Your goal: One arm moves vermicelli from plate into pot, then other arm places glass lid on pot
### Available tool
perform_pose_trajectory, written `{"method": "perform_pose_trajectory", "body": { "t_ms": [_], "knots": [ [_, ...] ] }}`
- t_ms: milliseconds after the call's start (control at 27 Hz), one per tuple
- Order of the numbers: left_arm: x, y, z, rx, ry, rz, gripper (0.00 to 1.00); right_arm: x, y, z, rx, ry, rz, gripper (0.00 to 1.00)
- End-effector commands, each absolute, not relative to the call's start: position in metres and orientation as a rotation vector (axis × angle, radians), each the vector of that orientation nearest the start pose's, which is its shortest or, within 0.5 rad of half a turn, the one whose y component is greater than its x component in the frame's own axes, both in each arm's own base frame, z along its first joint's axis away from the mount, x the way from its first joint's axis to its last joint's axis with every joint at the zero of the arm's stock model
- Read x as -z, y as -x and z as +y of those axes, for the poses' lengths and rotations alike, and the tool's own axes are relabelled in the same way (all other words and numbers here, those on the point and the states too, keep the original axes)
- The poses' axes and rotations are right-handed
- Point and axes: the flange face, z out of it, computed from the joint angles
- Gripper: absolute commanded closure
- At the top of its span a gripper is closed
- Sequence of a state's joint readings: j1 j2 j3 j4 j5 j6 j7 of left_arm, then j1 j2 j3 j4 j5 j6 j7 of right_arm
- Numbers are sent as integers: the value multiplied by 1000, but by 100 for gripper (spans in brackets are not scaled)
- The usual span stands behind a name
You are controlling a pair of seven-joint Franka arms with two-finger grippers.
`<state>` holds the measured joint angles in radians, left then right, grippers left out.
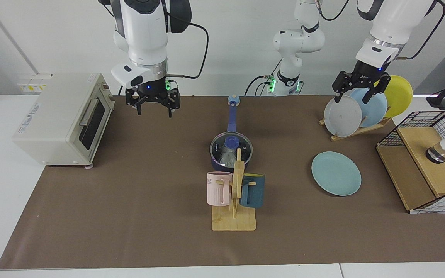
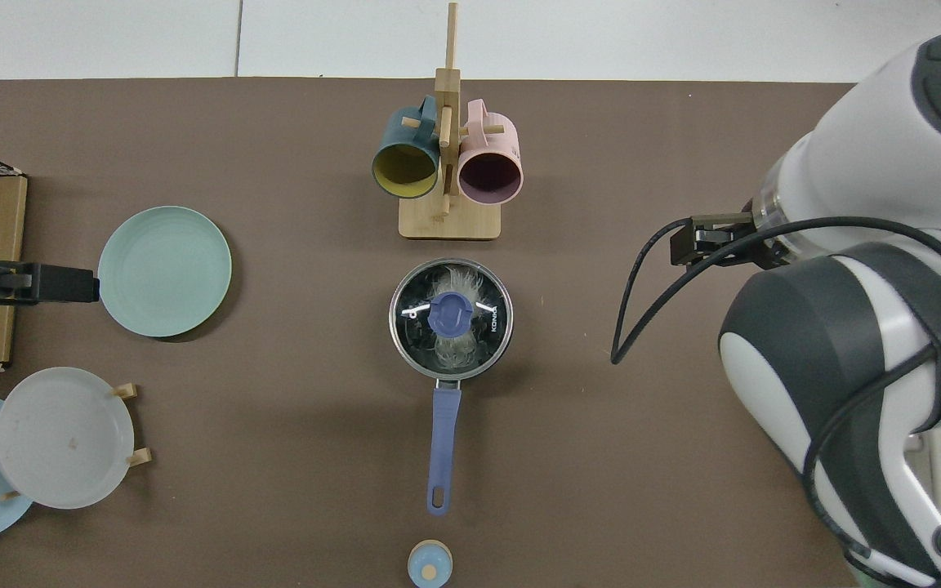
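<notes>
glass lid on pot, right hand open, empty

The glass lid is clear and glossy, catching white glints, with a thin bright metal rim and a smooth blue plastic-looking knob. Through it the vermicelli looks wispy and half-clear. The pot has a dark matt wall and a smooth blue handle. The plate is teal with a soft satin sheen. A matt brown mat covers the desk. The mug stand is pale bare wood. The arm shells are glossy white plastic with dark bands.
</notes>
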<state>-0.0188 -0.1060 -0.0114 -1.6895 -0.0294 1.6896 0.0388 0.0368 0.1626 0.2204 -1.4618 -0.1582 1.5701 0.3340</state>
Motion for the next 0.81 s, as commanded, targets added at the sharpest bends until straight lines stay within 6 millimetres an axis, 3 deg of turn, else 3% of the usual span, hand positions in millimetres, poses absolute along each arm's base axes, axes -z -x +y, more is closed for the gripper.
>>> {"method": "perform_pose_trajectory", "body": {
  "t_ms": [0, 185, 481, 704, 778],
  "knots": [
    [-640, -529, -18, 165, 3150, 98, 0, -576, -587, 104, 11, 3196, 38, 1],
    [-641, -529, -18, 167, 3150, 98, 0, -563, -579, 93, 84, 3191, 33, 1],
    [-640, -529, -18, 165, 3150, 98, 0, -547, -573, 81, 56, 3193, 11, 1],
    [-640, -529, -18, 165, 3150, 98, 0, -521, -555, 74, 140, 3187, 0, 1],
    [-640, -529, -18, 165, 3150, 98, 0, -523, -556, 74, 145, 3186, 3, 1]
  ]
}}
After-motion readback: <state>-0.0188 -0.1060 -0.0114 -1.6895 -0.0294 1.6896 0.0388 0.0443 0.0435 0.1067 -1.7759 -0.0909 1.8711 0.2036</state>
